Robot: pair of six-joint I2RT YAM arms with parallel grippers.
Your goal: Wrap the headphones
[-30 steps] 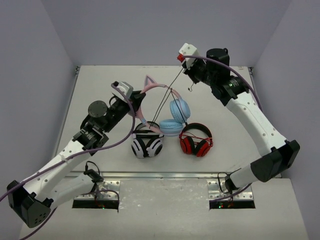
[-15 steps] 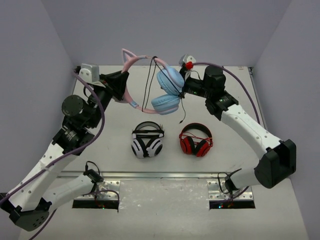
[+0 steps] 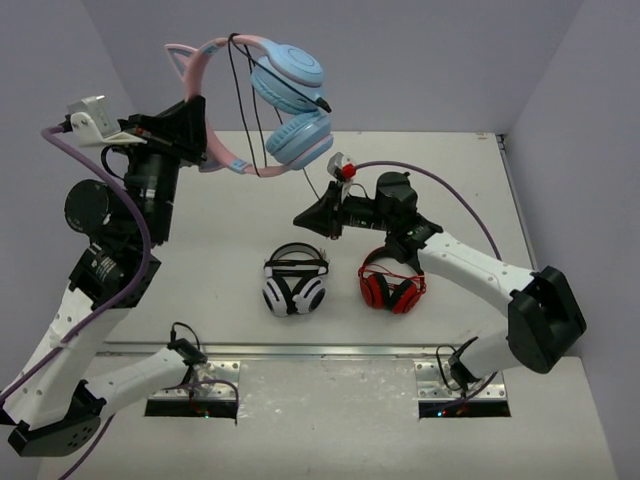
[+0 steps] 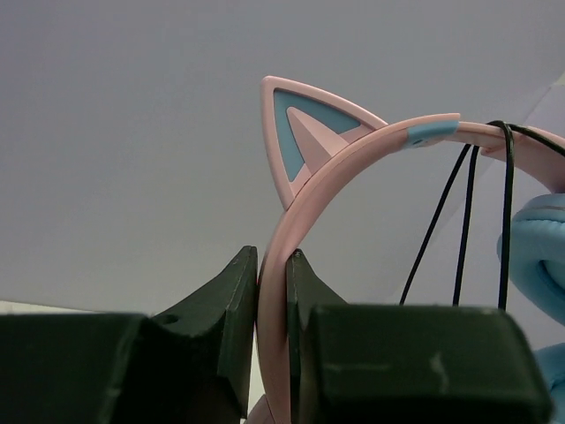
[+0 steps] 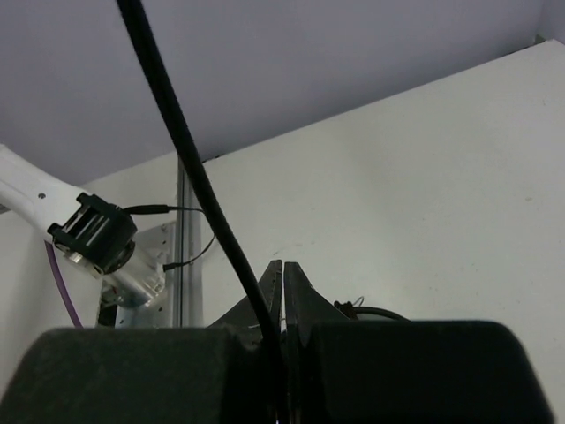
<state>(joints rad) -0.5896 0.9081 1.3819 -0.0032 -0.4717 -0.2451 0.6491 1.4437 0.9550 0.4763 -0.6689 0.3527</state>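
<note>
The headphones point(image 3: 292, 78), with light blue ear cups and a pink cat-ear headband point(image 3: 205, 62), hang high in the air at the upper left. My left gripper point(image 3: 198, 128) is shut on the headband point(image 4: 305, 199); a cat ear point(image 4: 309, 132) stands above the jaws point(image 4: 272, 258). The thin black cable point(image 3: 237, 100) loops over the headband point(image 4: 466, 212) and runs down to my right gripper point(image 3: 298, 218), well above the table centre. In the right wrist view that gripper point(image 5: 283, 267) is shut with the cable point(image 5: 190, 168) pinched at the base of its jaws.
White-and-black headphones point(image 3: 295, 281) and red-and-black headphones point(image 3: 392, 281) lie on the table point(image 3: 470, 190) near its middle, below my right gripper. Grey walls enclose the table on three sides.
My left gripper has lifted the headphones up and to the left, well above the table. My right gripper has swung down and left with the cable, towards the table centre.
</note>
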